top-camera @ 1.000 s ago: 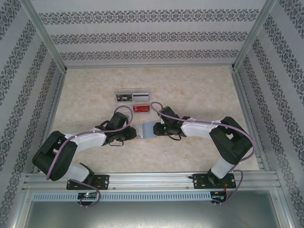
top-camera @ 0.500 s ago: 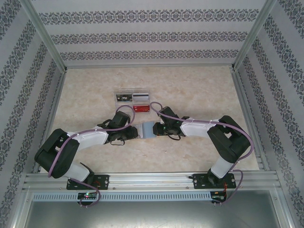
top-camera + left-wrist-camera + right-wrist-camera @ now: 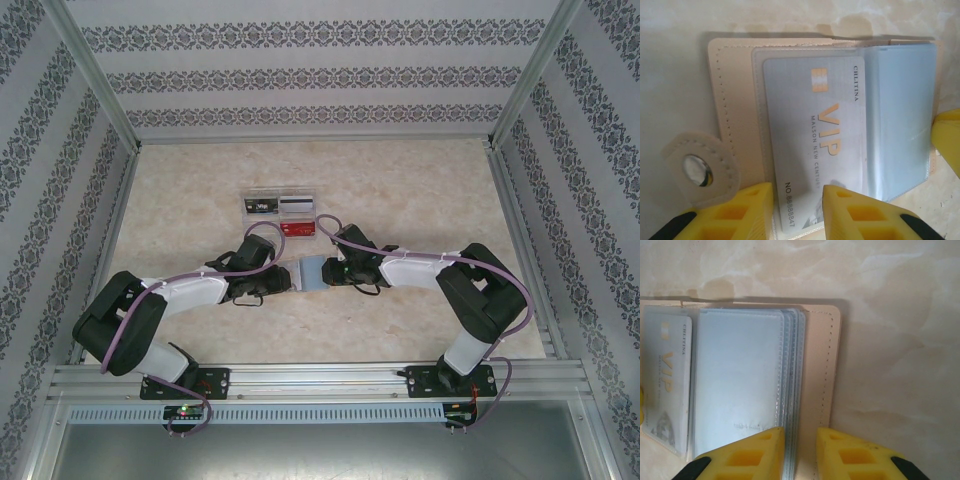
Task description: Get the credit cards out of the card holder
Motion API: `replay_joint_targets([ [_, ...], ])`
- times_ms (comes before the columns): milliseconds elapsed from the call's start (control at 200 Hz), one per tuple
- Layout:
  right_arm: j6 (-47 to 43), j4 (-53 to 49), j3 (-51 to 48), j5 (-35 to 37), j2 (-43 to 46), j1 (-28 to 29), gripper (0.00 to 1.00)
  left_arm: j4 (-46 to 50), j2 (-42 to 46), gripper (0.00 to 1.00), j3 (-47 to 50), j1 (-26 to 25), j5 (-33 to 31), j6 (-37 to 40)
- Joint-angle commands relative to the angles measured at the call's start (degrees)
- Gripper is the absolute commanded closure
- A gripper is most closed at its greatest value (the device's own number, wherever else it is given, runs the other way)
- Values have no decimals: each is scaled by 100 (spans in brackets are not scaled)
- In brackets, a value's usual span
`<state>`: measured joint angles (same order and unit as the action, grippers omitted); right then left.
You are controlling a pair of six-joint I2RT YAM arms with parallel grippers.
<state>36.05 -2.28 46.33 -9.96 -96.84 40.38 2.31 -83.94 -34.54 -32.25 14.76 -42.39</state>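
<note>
Card holder (image 3: 312,272) lies open and flat near the clear tray (image 3: 279,213), on its near side and apart from it; tan, stitched border, rounded snap tab with a metal stud. Pale grey card (image 3: 815,150) printed VIP sits in a clear sleeve on the tab half. Stack of blue-grey sleeves (image 3: 737,385) covers the other half, contents unclear.

Holder (image 3: 735,100): tan, matt, leather-like, stitched edges. Its strap, touching the left fingers (image 3: 860,215), carries a shiny metal snap (image 3: 696,170). Sleeves (image 3: 737,385), just ahead of the right fingers (image 3: 855,455): clear glossy plastic. Card (image 3: 815,140): smooth pale-grey plastic, gold metallic lettering. Both fingers: matt yellow plastic. Table (image 3: 900,340): smooth, marbled.
</note>
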Motion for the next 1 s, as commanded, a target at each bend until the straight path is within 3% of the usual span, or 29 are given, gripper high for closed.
replay_joint_targets([
  [0,33,52,-39,-80,-204,136,75,-11,-15,67,-70,-98,52,64],
  [994,43,52,-22,-64,-226,178,75,-40,-56,68,-101,-133,13,64],
])
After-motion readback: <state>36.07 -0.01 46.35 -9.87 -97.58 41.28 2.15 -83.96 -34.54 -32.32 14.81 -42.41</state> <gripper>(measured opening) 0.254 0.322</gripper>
